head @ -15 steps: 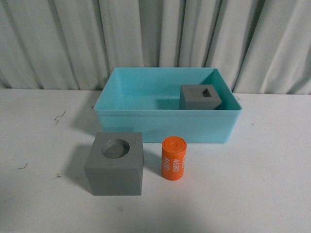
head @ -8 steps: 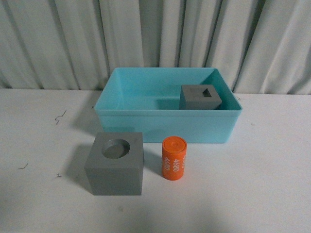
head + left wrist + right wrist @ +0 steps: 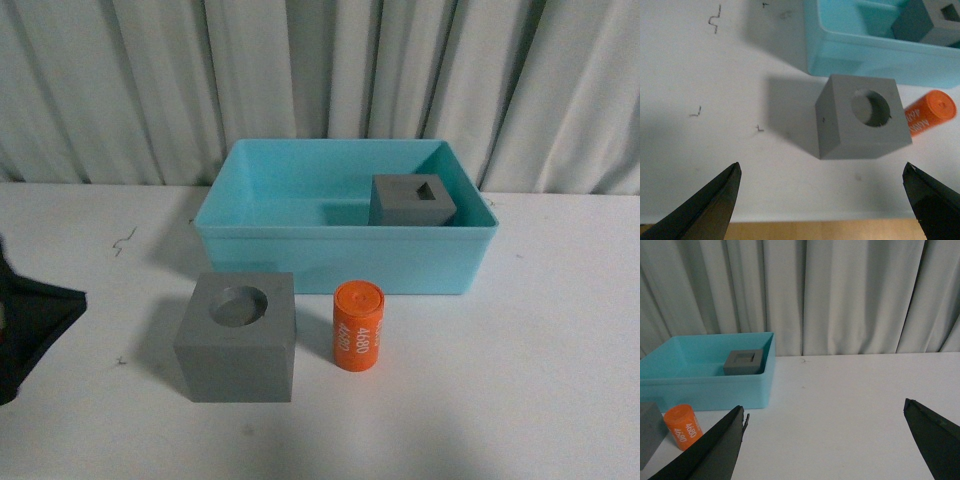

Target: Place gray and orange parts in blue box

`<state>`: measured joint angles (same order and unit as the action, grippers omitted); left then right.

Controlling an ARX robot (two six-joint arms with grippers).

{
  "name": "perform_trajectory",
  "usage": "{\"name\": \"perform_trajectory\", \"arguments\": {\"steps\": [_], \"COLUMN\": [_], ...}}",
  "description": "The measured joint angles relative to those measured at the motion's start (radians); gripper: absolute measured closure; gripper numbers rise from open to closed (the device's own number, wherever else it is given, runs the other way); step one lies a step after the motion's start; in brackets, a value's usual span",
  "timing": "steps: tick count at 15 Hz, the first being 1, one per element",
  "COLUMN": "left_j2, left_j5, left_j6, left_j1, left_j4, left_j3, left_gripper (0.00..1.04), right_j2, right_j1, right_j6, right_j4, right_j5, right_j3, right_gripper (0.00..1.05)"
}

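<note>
A gray cube with a round recess (image 3: 238,335) stands on the white table in front of the blue box (image 3: 340,262). The orange cylinder marked "4680" (image 3: 358,326) stands upright just right of it. A second gray cube with a rectangular recess (image 3: 411,200) sits inside the box at its right side. My left gripper (image 3: 821,172) is open, hovering above the table near the round-recess cube (image 3: 862,116); part of the left arm (image 3: 30,320) shows at the left edge of the front view. My right gripper (image 3: 825,412) is open and empty over bare table, to the right of the box (image 3: 707,372).
Pale curtains (image 3: 320,80) hang behind the table. Small dark marks (image 3: 124,240) dot the tabletop left of the box. The table's front wooden edge (image 3: 790,229) shows in the left wrist view.
The left arm has come into the front view at the left edge. The cubes, cylinder and box have not moved.
</note>
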<state>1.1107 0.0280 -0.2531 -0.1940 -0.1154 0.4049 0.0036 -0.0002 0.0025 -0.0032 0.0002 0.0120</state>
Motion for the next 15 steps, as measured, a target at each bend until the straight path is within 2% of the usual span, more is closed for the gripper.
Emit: {"name": "perform_trajectory", "arguments": {"steps": [3,9,15], "left_j2": [0.22,0.463,0.645], "left_j5": [0.086,0.15,0.171], "left_j6": [0.02,0.06,0.107], "left_j1": [-0.024,-0.125,-0.138], "left_j4": [-0.086,-0.196,-0.282], "left_j3": [0.105,0.223,0.262], "left_gripper": [0.07,0.07,0.07], "right_j2": [0.0,0.0,0.0], "right_j1": [0.0,0.0,0.0], "right_j6": [0.0,0.0,0.0], "right_j4": [0.0,0.0,0.0], "right_j5": [0.0,0.0,0.0], "right_j3": [0.0,0.0,0.0], "right_gripper": [0.06,0.06,0.06]}}
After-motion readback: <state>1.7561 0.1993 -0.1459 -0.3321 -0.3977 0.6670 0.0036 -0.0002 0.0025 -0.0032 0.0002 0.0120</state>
